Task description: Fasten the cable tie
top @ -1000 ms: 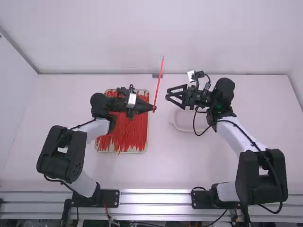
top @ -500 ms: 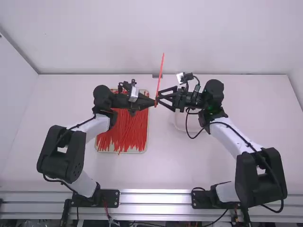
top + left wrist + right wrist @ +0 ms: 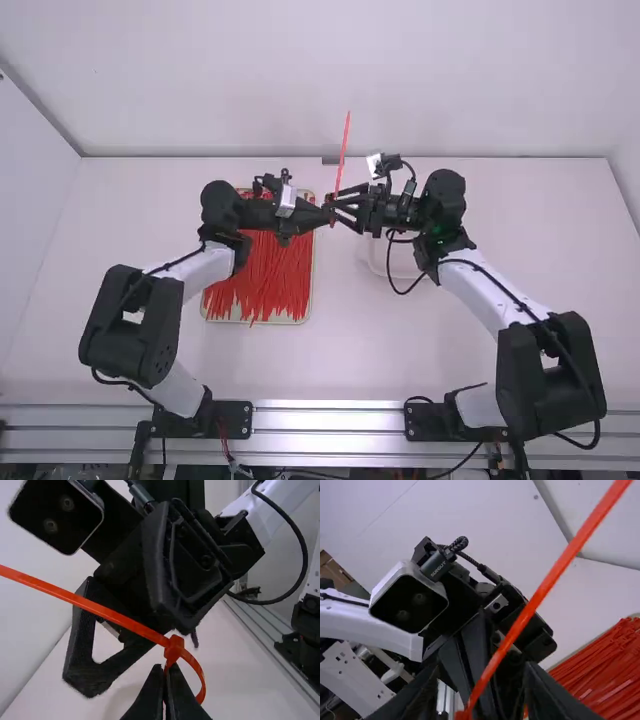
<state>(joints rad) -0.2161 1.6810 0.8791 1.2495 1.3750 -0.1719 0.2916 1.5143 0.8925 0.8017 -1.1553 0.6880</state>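
Note:
A red cable tie [image 3: 341, 160] stands nearly upright above the middle of the table. My left gripper [image 3: 318, 215] is shut on its lower end, just under the square head [image 3: 173, 645], where the tie curls into a small loop [image 3: 199, 677]. From the opposite side my right gripper [image 3: 337, 214] stands open, its fingers [image 3: 82, 645] straddling the strap close to the left fingertips. In the right wrist view the strap [image 3: 540, 592] runs diagonally between my right gripper's [image 3: 485, 680] spread fingers, and they are not closed on it.
A wooden tray [image 3: 306, 310] under the left arm holds dozens of loose red cable ties [image 3: 262, 275]. A shallow white dish [image 3: 383, 264] lies below the right gripper. The table is bare at front and right.
My right gripper has moved left to the left gripper and now straddles the tie. The left gripper shifted slightly right and farther away, still holding the tie.

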